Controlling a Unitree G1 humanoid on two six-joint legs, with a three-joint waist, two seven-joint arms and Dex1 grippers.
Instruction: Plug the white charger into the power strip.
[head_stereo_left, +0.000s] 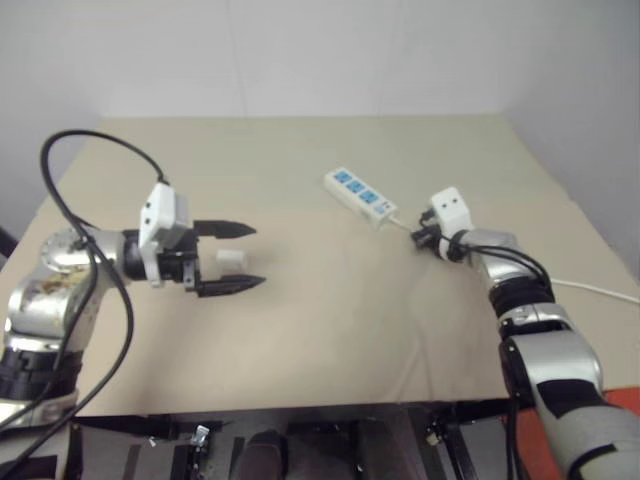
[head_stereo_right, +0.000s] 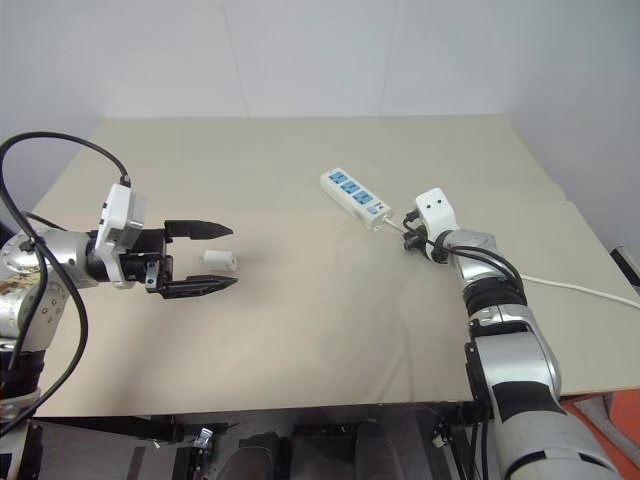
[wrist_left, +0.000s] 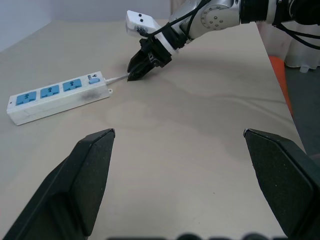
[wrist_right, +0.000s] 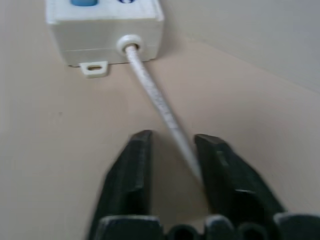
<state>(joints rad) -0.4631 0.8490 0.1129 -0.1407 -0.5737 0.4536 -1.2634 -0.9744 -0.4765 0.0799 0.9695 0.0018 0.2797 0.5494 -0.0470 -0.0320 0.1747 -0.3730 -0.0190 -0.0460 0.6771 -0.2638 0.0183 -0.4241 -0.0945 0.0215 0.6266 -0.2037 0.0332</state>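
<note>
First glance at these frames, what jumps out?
The right pincer is nearly closed around the thin cord just behind the power strip, just right of the table's middle. On the left, the left pincer hangs wide open above the white charger, which lies on the table. The charger is not yet plugged in.

Silver arms (head_stereo_left: 545, 345), black cables (head_stereo_left: 90, 215), black-fingered claws, white wrist boxes (head_stereo_left: 165, 215)
</note>
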